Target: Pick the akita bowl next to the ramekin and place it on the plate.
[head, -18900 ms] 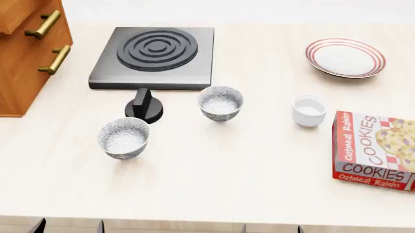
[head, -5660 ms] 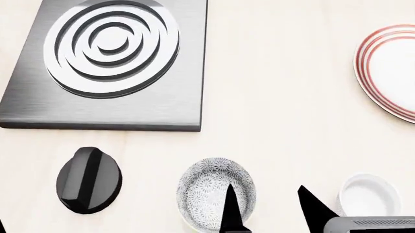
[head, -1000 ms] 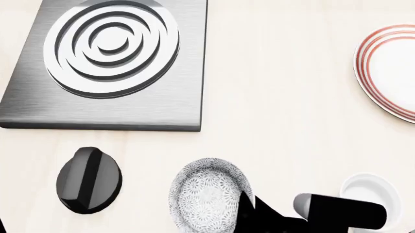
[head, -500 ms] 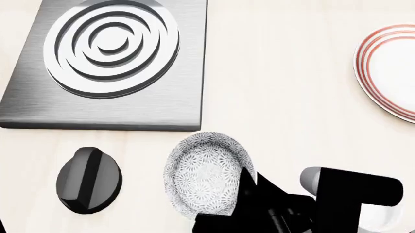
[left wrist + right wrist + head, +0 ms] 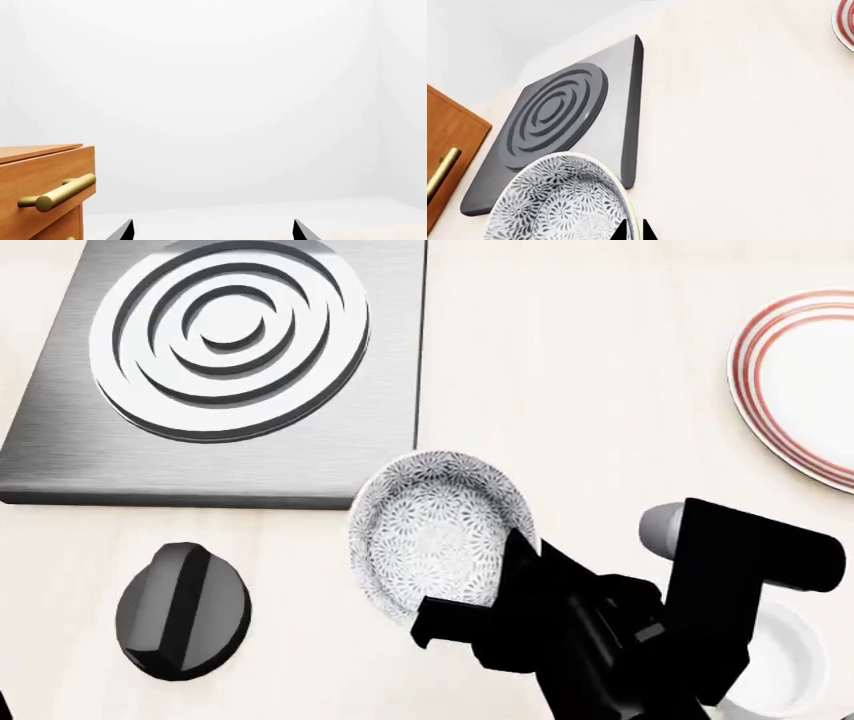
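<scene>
The right gripper [image 5: 514,565] pinches the rim of the akita bowl [image 5: 434,535] and holds it up off the table. The plate [image 5: 801,380] waits at two o'clock, well apart. The bowl is not yet there. The left gripper [image 5: 212,232] is wide and holds nothing.

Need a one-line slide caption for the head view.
Right gripper pinching the rim of the tilted akita bowl, lifted beside the stove plate; plate far right.

A pale countertop [image 5: 587,390] carries a burner plate [image 5: 227,370], black knob [image 5: 182,611], ramekin [image 5: 781,668] and red-ringed plate [image 5: 801,390].
</scene>
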Controlling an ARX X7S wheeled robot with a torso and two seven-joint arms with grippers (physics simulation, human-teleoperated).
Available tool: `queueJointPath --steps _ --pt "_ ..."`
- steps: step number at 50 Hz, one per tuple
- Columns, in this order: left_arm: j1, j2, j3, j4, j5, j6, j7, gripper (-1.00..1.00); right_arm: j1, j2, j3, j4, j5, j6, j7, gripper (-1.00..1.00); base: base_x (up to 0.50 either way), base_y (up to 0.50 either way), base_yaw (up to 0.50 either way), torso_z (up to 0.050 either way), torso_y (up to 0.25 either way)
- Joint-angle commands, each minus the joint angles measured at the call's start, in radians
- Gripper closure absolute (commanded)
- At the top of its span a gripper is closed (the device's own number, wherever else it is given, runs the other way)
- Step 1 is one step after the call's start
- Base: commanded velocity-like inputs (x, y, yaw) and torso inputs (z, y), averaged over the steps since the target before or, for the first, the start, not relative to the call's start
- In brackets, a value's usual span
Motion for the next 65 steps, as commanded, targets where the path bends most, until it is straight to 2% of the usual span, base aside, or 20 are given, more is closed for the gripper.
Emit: queueJointPath --steps 1,33,65 --pt "-0.003 0.003 0.002 0.001 0.0 -0.003 -0.002 -1.0 0.071 -0.011 0.041 0.044 0.077 0.018 -0.012 1.0 0.0 0.0 0.0 0.0 0.0" --pt "-0.011 0.002 0.011 0.001 0.0 -0.002 -0.004 -1.0 0.237 -0.078 0.065 0.282 0.199 0.113 -0.079 1.0 0.0 0.0 0.0 0.0 0.0" --pt "-0.019 0.0 0.003 0.0 -0.013 0.0 0.0 -1.0 0.38 -0.149 0.051 0.601 0.225 0.216 -0.184 1.0 0.0 0.0 0.0 0.0 0.0"
